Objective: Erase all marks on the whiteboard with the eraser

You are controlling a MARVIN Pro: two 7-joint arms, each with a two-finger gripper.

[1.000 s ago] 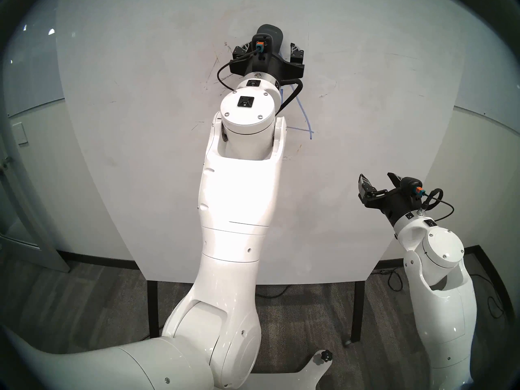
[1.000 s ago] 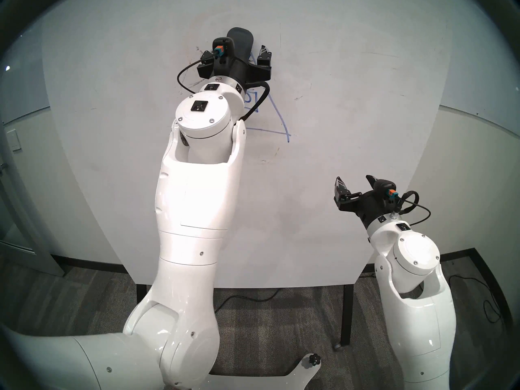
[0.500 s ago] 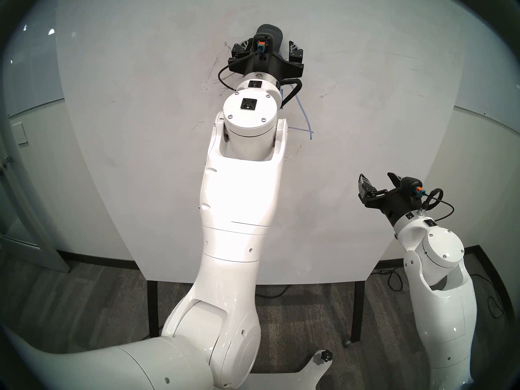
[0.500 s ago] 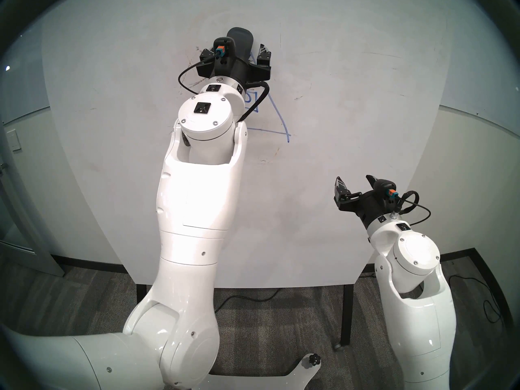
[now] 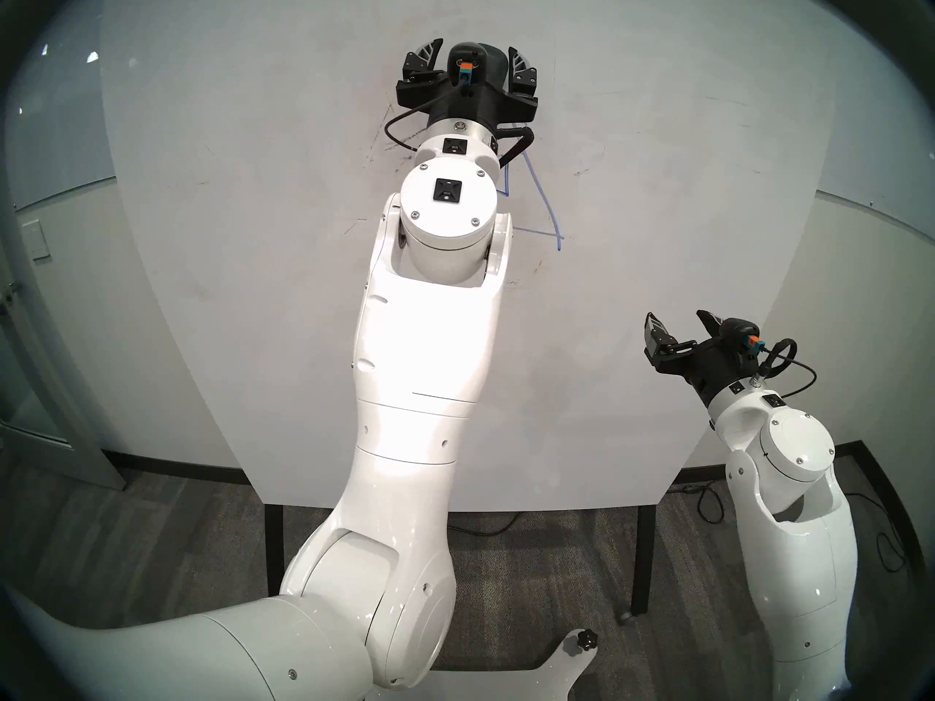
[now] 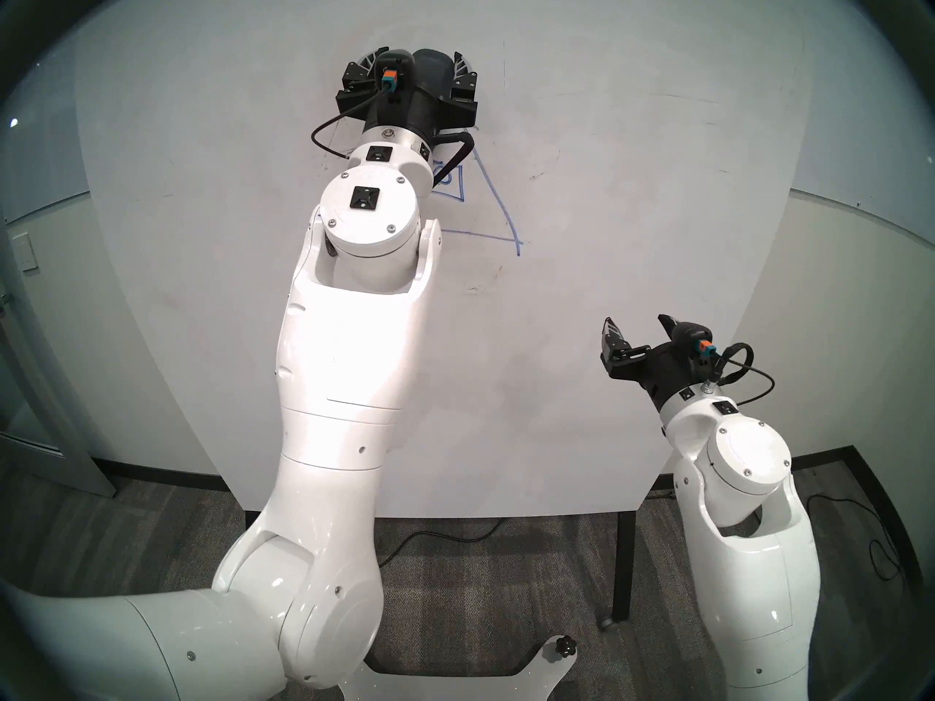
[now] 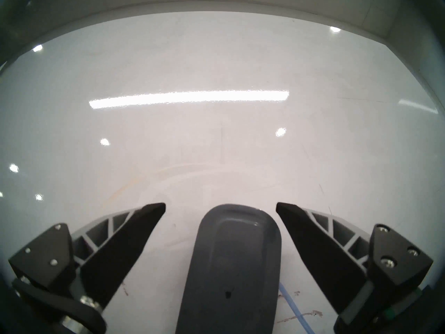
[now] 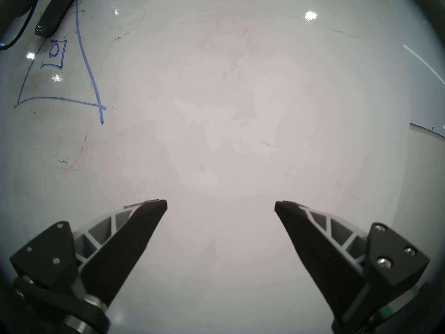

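The whiteboard [image 5: 253,229] fills most of the head views. On its far middle lies the dark grey eraser [image 7: 231,266], also visible past the wrist camera [image 5: 497,60]. My left gripper [image 7: 220,205] is open and straddles the eraser, one finger on each side with a gap to it. The blue marks [image 8: 89,68] form a triangle [image 6: 498,204] around a small square and circle [image 8: 54,52], just nearer me than the eraser and partly hidden by my left wrist. Dark smudges [image 5: 389,123] lie left of them. My right gripper [image 8: 220,203] hovers open and empty over the board's right part [image 5: 678,316].
An orange-brown streak [image 8: 80,150] and faint ghosting lie below the triangle. Black legs [image 5: 275,553] [image 5: 642,558] carry the board over grey carpet with cables [image 6: 445,538]. A door frame [image 5: 45,381] stands at the left.
My left gripper has moved away from me along the board, so its open fingers now flank the eraser; more of the blue lines show beside the wrist. The right arm is still.
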